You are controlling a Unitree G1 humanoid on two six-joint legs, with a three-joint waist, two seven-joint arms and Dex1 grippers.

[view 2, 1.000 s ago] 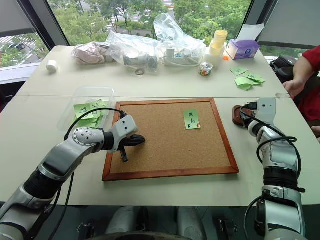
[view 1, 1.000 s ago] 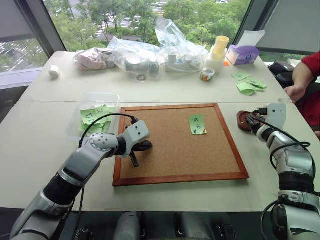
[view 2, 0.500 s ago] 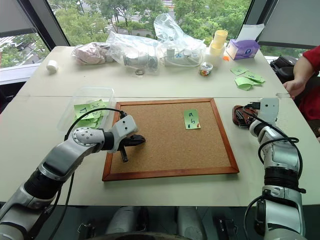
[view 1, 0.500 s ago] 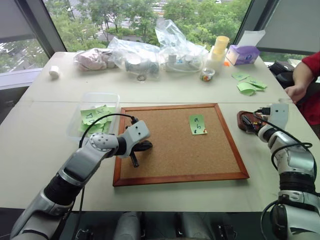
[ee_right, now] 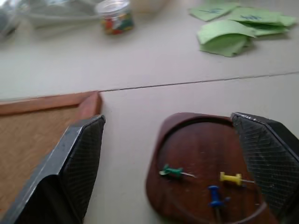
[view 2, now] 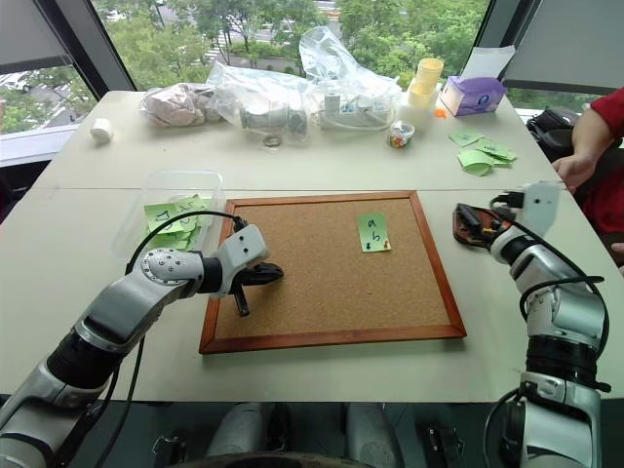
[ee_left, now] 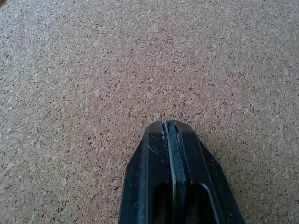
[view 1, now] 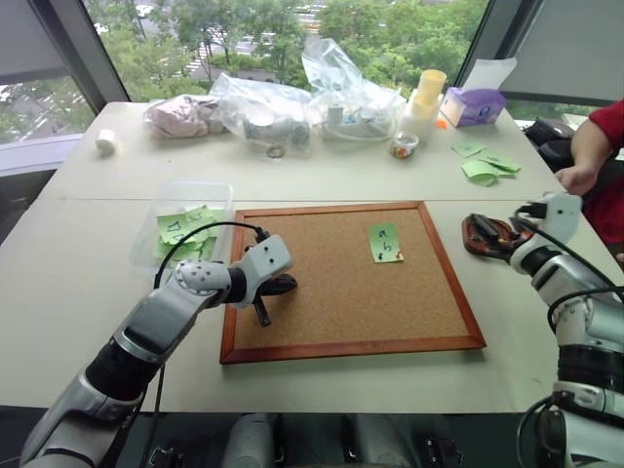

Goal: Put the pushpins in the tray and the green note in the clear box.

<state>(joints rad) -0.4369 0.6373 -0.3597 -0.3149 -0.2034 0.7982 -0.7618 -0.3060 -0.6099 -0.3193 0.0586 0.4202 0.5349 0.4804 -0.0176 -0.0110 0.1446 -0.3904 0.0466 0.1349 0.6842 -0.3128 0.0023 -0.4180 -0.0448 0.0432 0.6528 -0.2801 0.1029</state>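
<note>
Right pincer (ee_right: pixel 173 154) now spread wide, empty, lifted off tray (ee_right: pixel 201 140) | pushpins (ee_right: pixel 224 178) dropped | left pincer (ee_left: pixel 172 140) closed, empty | green note (view 1: pixel 385 242) still pinned

Cork board (view 2: pixel 327 268) with wooden frame lies mid-table. Green note (view 2: pixel 372 232) marked "a b" sits on board's far right part, small red pushpin (view 2: pixel 384 243) at its lower corner. Left gripper (view 2: pixel 255 280) rests over board's near left area, fingers pressed together. Clear box (view 2: pixel 161 185) with green notes inside stands just left of board. Tray (view 2: pixel 461 222) lies right of board; right gripper (view 2: pixel 485 226) spread wide above it. Clear plastic bags (view 2: pixel 292 93), yellow cups (view 2: pixel 425 80), purple tissue box (view 2: pixel 473 96), loose green notes (view 2: pixel 478 154) along far edge. Person's hand (view 2: pixel 573 172) at right edge.
</note>
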